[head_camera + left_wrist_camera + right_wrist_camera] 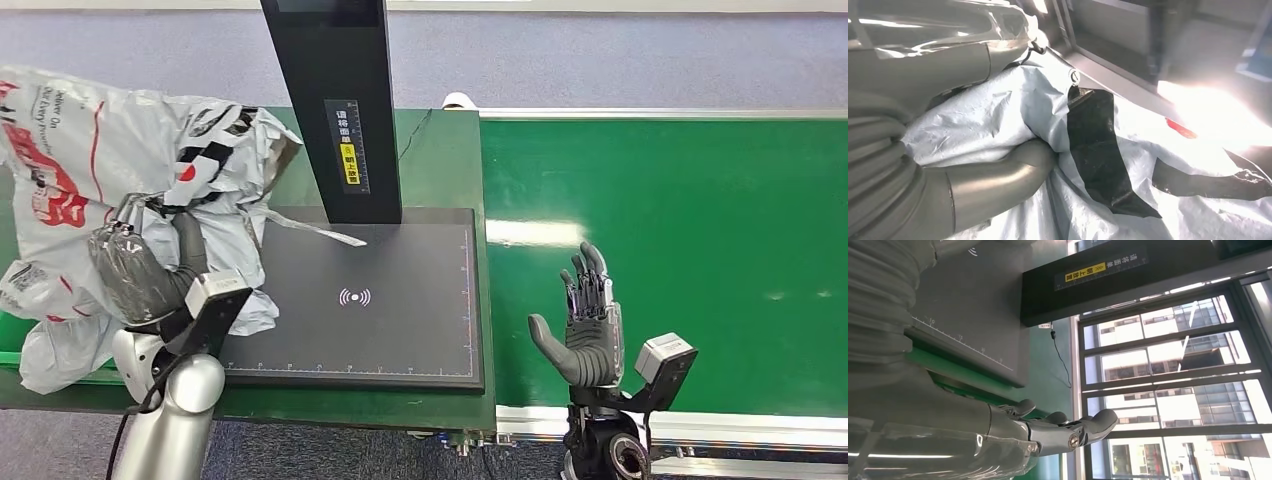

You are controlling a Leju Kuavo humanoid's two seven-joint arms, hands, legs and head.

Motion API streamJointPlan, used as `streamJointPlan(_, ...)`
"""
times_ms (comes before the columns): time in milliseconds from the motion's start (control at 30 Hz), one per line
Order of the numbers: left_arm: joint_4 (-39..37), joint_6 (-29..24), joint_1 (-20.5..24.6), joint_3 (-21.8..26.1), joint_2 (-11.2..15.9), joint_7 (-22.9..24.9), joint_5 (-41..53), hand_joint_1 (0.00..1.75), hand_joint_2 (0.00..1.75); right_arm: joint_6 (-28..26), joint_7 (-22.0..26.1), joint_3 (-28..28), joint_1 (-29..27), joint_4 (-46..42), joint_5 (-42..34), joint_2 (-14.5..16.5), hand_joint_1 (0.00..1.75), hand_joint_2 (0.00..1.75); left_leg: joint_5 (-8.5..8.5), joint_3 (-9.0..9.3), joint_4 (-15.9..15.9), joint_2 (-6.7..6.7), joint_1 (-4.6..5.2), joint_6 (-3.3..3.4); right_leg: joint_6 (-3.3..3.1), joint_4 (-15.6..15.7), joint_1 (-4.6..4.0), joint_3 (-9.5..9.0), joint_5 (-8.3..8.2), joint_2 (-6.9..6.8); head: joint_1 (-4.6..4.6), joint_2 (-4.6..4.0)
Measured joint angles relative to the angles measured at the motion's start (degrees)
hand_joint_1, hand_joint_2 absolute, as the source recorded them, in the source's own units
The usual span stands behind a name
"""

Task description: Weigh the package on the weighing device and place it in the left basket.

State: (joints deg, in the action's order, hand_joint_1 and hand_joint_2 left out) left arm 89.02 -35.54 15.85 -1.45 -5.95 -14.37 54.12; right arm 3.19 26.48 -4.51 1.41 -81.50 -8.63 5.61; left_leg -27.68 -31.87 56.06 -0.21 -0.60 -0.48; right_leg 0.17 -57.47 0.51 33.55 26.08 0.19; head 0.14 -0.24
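left hand (140, 272) grips the crumpled white package (90, 170), overhanging the scale platform's (400, 320) left edge; right hand (590, 330) is spread, holding nothing.

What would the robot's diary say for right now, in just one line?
left hand: grips crumpled white plastic package, at left edge of black weighing pad | right hand: open, over green belt | basket step: pending

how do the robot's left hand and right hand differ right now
The left hand grips the white plastic package; the right hand holds nothing. The left hand's fingers curl into the bag, the right hand's are spread and upright. The left hand is at the scale platform's edge, the right over the green conveyor belt. Both are grey and dark-fingered.
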Motion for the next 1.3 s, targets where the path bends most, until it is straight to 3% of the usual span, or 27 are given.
streamJointPlan(133,-3.1,0.1,1.4,6.1,1.0,3.6,1.1,1.75,1.75,0.0,-0.1,0.2,-0.7,-0.6,0.2,0.0,0.00,1.75,0.00,0.00,0.0,0.02,0.00,0.00,0.00,0.0,0.00,0.01,0.00,0.01,-0.01,0.00)
streamJointPlan(267,-4.1,0.2,1.9,8.0,1.5,5.0,1.7,1.75,1.75,0.1,-0.1,0.3,-0.8,-0.7,0.3,0.0,0.00,1.75,0.00,0.00,0.0,0.01,0.00,0.00,-0.01,0.0,0.00,0.01,0.01,0.01,-0.01,0.00)
streamJointPlan(400,-9.1,0.5,3.4,16.4,3.3,10.1,4.1,1.75,1.75,0.4,-0.7,0.6,-0.9,-0.8,0.5,0.0,0.00,1.75,0.00,0.04,0.0,0.18,0.00,0.00,-0.01,0.0,0.00,0.00,0.01,0.10,0.00,0.00)
streamJointPlan(500,-10.4,1.7,3.6,18.2,3.6,11.4,5.3,1.75,1.75,0.7,-0.9,0.8,-0.9,-0.8,0.6,0.0,0.00,1.75,0.00,0.04,0.0,0.18,0.00,0.00,-0.01,0.0,0.00,0.00,0.00,0.10,-0.01,0.00)
streamJointPlan(600,-11.7,4.8,4.1,18.7,3.7,12.8,6.3,1.75,1.75,1.2,-1.0,1.2,-0.9,-0.9,0.8,0.1,0.00,1.75,0.00,0.05,0.0,0.18,0.01,0.00,-0.01,0.0,0.00,-0.01,0.00,0.10,0.00,0.00)
streamJointPlan(867,-19.0,24.5,6.5,16.4,4.7,18.5,10.0,1.75,1.75,3.3,-1.1,1.8,-0.3,-0.7,1.9,0.1,0.00,1.75,-0.01,0.23,0.0,0.12,0.01,-0.01,-0.01,0.0,0.01,-0.22,0.01,0.06,-0.01,0.00)
streamJointPlan(1000,-24.3,30.1,9.0,15.1,5.9,20.0,9.5,1.75,1.75,3.7,-1.1,2.0,0.4,-0.2,2.4,0.3,0.00,1.75,-0.02,0.49,-0.1,0.06,0.01,-0.02,-0.03,0.0,0.01,-0.53,0.03,0.03,0.00,0.00)
streamJointPlan(1200,-30.5,30.6,12.5,14.7,7.6,22.1,8.0,1.75,1.75,4.0,-1.6,2.0,0.7,0.0,2.5,0.6,0.00,1.75,-0.03,0.84,-0.1,-0.05,0.01,-0.04,-0.06,0.0,0.01,-0.92,0.06,0.01,0.00,0.00)
streamJointPlan(1300,-32.4,25.4,13.1,14.8,8.0,21.3,6.8,1.75,1.75,3.8,-1.8,2.0,0.6,0.0,2.5,0.7,0.00,1.75,0.01,0.94,-0.1,0.00,0.00,-0.09,-0.10,0.0,-0.01,-0.98,0.03,0.03,-0.01,0.00)
